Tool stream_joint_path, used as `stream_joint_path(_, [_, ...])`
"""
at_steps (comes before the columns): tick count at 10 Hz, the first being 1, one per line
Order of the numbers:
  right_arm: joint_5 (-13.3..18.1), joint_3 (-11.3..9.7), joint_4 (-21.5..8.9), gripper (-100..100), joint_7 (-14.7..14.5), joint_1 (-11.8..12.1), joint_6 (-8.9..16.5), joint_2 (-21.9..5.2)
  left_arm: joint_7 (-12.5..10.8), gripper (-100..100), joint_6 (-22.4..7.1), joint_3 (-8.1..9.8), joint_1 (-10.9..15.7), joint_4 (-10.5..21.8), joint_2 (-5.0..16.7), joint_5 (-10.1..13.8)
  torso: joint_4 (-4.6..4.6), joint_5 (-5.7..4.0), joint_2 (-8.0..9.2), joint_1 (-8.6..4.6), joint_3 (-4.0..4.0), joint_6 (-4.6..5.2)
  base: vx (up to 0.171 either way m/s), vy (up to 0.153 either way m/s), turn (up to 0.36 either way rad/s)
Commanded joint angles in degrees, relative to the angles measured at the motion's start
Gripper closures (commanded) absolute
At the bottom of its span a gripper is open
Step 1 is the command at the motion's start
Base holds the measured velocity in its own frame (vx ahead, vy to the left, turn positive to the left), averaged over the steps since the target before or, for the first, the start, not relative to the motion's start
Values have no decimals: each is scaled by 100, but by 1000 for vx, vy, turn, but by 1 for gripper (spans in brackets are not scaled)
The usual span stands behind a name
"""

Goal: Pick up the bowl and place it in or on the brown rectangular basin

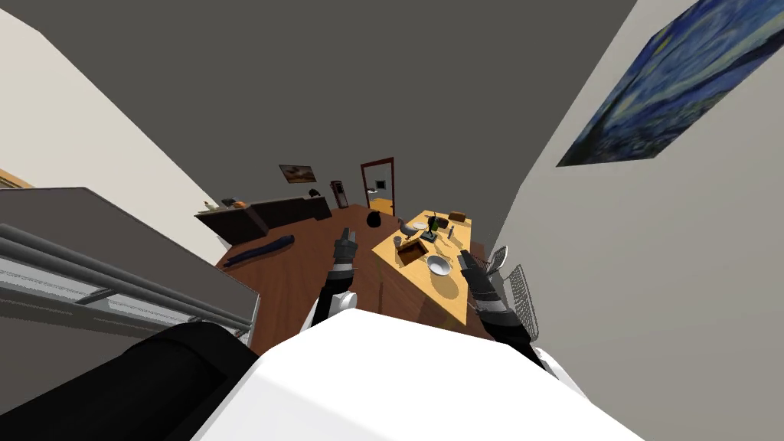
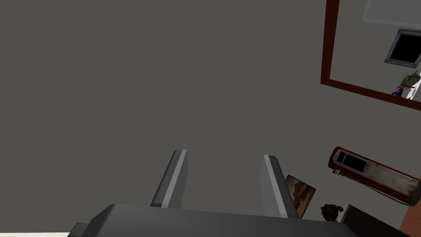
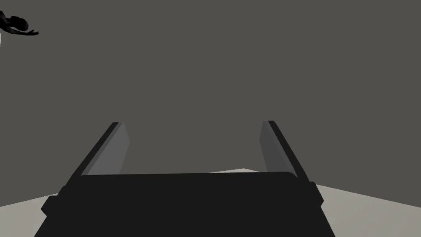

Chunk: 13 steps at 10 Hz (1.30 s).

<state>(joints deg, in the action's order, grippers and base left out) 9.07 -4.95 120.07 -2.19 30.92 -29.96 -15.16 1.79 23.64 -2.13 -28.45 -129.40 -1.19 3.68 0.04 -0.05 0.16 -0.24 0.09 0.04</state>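
Bowl: a white bowl (image 1: pixel 439 265) stands upright on the light wooden bench (image 1: pixel 453 300), toward the end nearest the robot.
Basin: the brown rectangular basin (image 1: pixel 412 253), open at the top and dark inside, sits on the same bench. It is near the bowl on the bowl's left and does not touch it.
Right claw: the right claw (image 1: pixel 464 255) hangs over the bench just beside the bowl, on the bowl's right. In the right wrist view its fingers (image 3: pixel 111 150) stand spread wide, with nothing between them.
Left claw: the left claw (image 1: pixel 346 231) is raised over the brown floor (image 1: pixel 298 268), left of the bench and well apart from the bowl. In the left wrist view its fingers (image 2: pixel 174 179) are spread and empty.
Farther along the bench: a white plate (image 1: pixel 419 226) and a dark figurine (image 1: pixel 433 223) lie beyond the basin.
Wall side: wire chairs (image 1: pixel 523 298) stand to the right of the bench.
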Motion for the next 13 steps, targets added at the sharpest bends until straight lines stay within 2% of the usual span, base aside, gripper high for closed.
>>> stream_joint_path(1, [178, -49, -157, -100, 47, 14, 39, -286, 0, 0, 0, 0, 0, 0, 0, 0, 0, 0, 0, 0, 0, 0, -51, -43, 216])
stream_joint_path(4, [506, -126, -464, -100, 143, 13, 150, -781, 0, 0, 0, 0, 0, 0, 0, 0, 1, 0, 4, 3, 2, -1, -66, -40, 247])
stream_joint_path(5, [506, -126, -464, -100, 143, 13, 150, -834, 0, 0, 0, -1, 1, 0, 0, 0, 1, 1, 4, 3, 2, -4, -52, -29, 146])
stream_joint_path(7, [874, -208, -809, -100, 242, 9, 266, -1239, 0, 0, 0, -1, 1, 0, 0, 0, 0, 2, 0, 7, 0, -5, -61, -29, 405])
stream_joint_path(8, [874, -208, -809, -100, 242, 9, 266, -1350, 0, 0, 0, -1, 2, 0, 0, 0, 1, 1, 1, 5, 1, -8, -67, -35, 99])
stream_joint_path(9, [1071, -249, -996, -100, 291, 5, 326, -1528, 0, 0, 0, 1, -1, 0, 0, 0, 1, 1, 3, 3, 2, 3, -72, -32, 218])
stream_joint_path(10, [1071, -249, -996, -100, 291, 5, 326, -1604, 0, 0, 0, 0, 1, 0, 0, 0, 1, 0, 4, 1, 3, -3, -61, -24, 133])
stream_joint_path(11, [1278, -287, -1192, -100, 340, -2, 388, -1819, 0, 0, 0, 0, 0, 0, 0, 0, 1, 1, 1, 5, 1, 1, -61, -14, 287])
stream_joint_path(12, [1278, -287, -1192, -100, 340, -2, 388, -1853, 0, 0, 0, 0, 1, 0, 0, 0, 0, 1, -1, 7, 0, -5, -46, -17, 162])
stream_joint_path(13, [1494, -321, -1398, -100, 388, -12, 452, -2084, 0, 0, 0, 0, 0, 0, 0, 0, 0, 2, -6, 8, -3, 1, -52, -17, 316])
